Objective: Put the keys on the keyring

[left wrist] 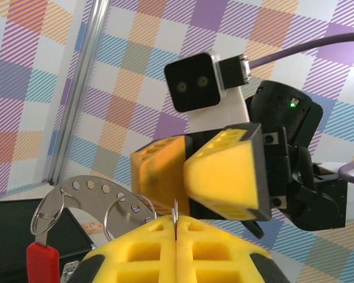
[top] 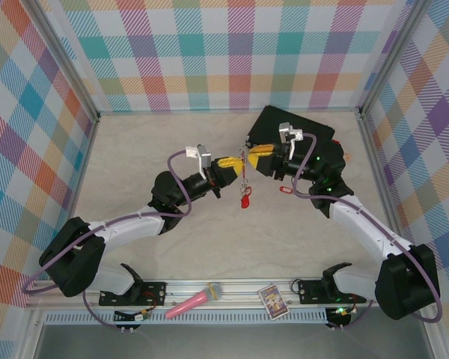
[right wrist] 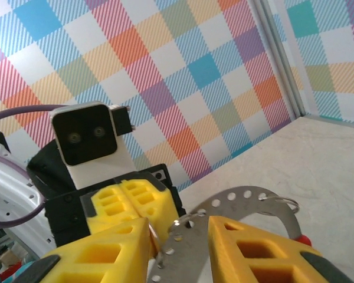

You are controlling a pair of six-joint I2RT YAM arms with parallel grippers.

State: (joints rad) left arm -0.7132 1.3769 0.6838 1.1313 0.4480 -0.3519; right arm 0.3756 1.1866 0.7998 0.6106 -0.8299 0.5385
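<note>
We see the left gripper clamped on the thin keyring edge; the right gripper has its fingers apart, a perforated metal arc between them.

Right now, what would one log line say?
left hand: shut on keyring | right hand: open, astride metal plate | key: hanging

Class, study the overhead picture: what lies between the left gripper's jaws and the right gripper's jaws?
In the top view, the keyring spans the gap from left gripper to right gripper, a red key tag dangling below it.
</note>
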